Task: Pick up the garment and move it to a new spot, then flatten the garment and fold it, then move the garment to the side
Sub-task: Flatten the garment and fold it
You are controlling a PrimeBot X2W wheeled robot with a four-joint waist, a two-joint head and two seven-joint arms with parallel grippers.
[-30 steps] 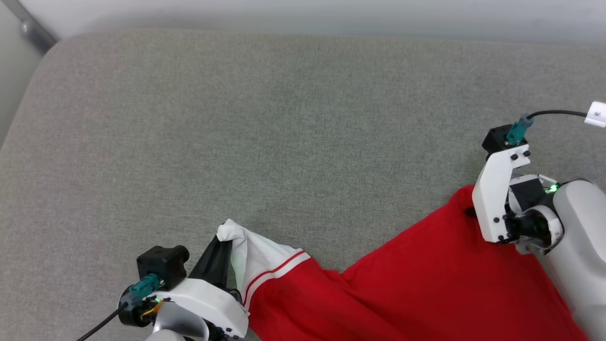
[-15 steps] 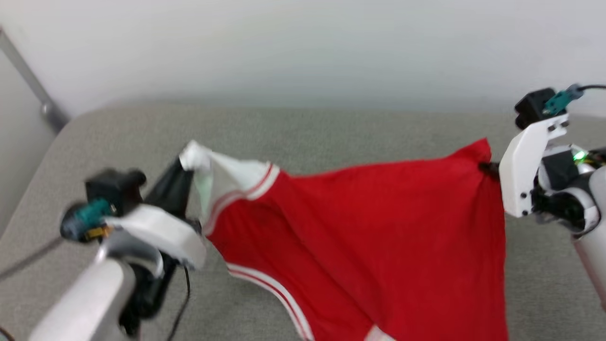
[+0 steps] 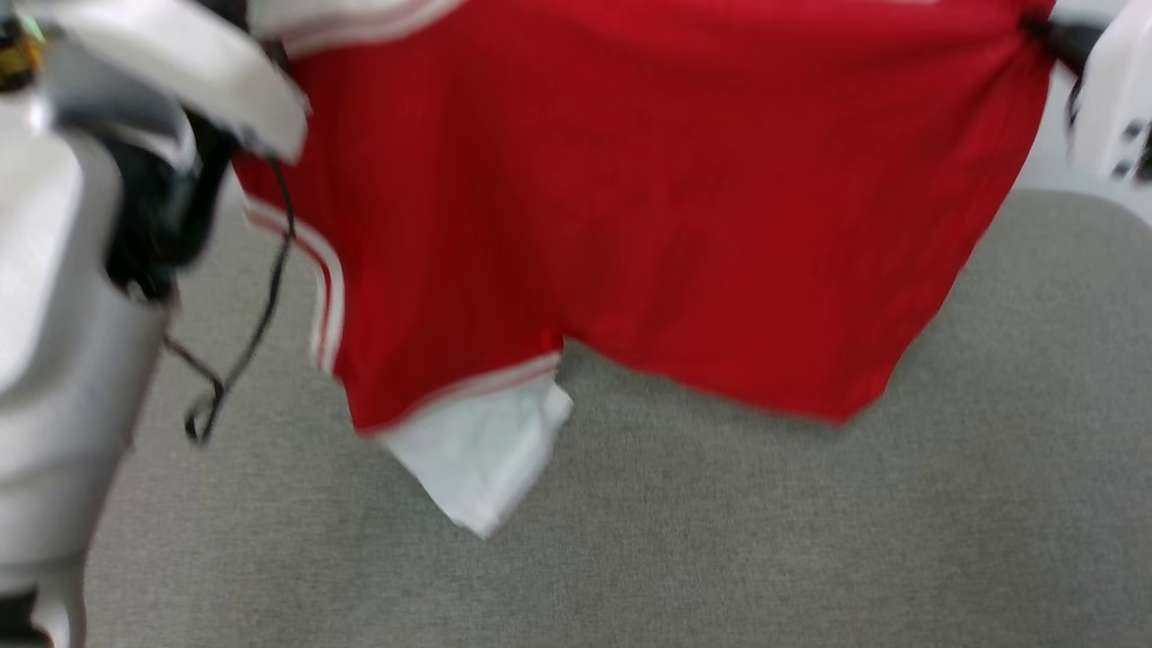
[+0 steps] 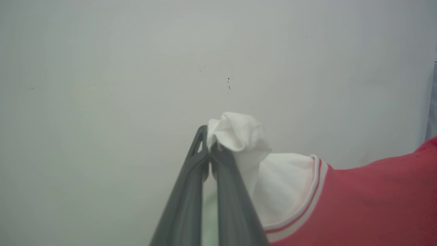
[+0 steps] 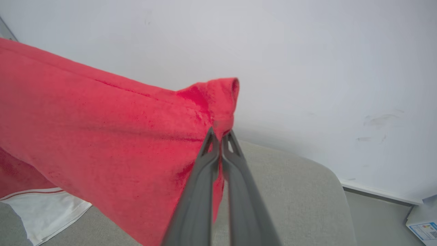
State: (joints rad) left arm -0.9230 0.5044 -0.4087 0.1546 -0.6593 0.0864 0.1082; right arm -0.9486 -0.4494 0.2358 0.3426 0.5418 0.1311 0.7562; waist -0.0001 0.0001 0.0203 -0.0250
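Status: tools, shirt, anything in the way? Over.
Left tool shut on white sleeve. Right tool shut on red corner. Red jersey-style shirt hangs spread between them, over grey fabric cushion.

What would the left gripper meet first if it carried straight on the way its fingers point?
Beyond the white sleeve of the garment pinched at its tips, the left gripper points at the pale wall, with nothing between in the left wrist view. How far the wall is cannot be told.

Grey fabric cushion (image 3: 810,540) below — pale wall (image 4: 102,68) behind it.
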